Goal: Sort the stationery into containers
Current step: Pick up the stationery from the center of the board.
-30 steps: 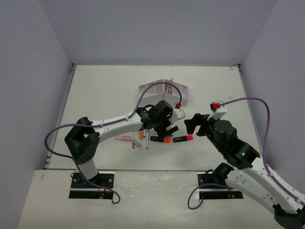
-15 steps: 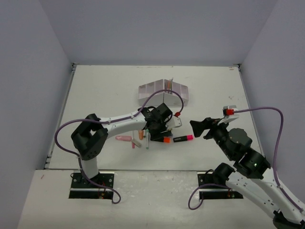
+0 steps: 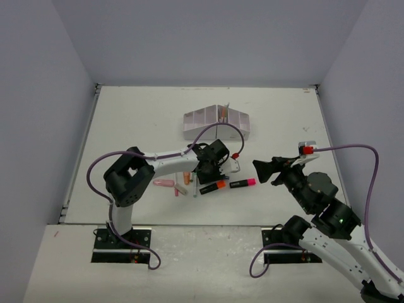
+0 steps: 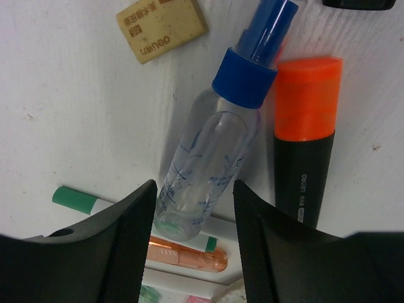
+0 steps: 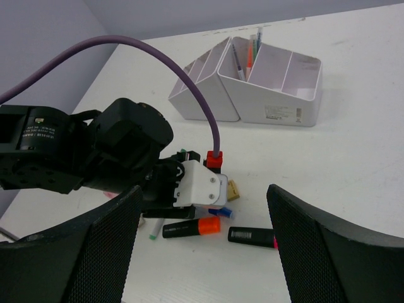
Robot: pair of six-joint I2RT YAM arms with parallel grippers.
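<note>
The white table (image 3: 126, 126) carries everything. The white box (image 3: 216, 123) stands toward its far side, well apart from the loose pile, with a few pens already upright in one compartment. The left claw (image 4: 194, 214) is low over the pile, its jaws spread to either side of the lower body of a small clear spray bottle (image 4: 211, 164) and not closed on it; whether they touch it I cannot tell. The right claw (image 3: 264, 167) hangs to the right of the pile, also spread and holding nothing.

The bottle lies flat on the table with its blue cap pointing away from the claw. It looks light, smooth and round, so it will likely roll or squirt out of a loose pinch; the best hold is across the middle of the body, below the blue collar. An orange-ended highlighter (image 4: 303, 151) lies just beside it, stiff and blocky and easy to pinch across its flat sides. A tan eraser (image 4: 162, 28) lies near the cap. A green-capped pen (image 4: 79, 201) and a thin orange one (image 4: 183, 255) lie by the bottle's base, close enough to get caught in the pinch.
</note>
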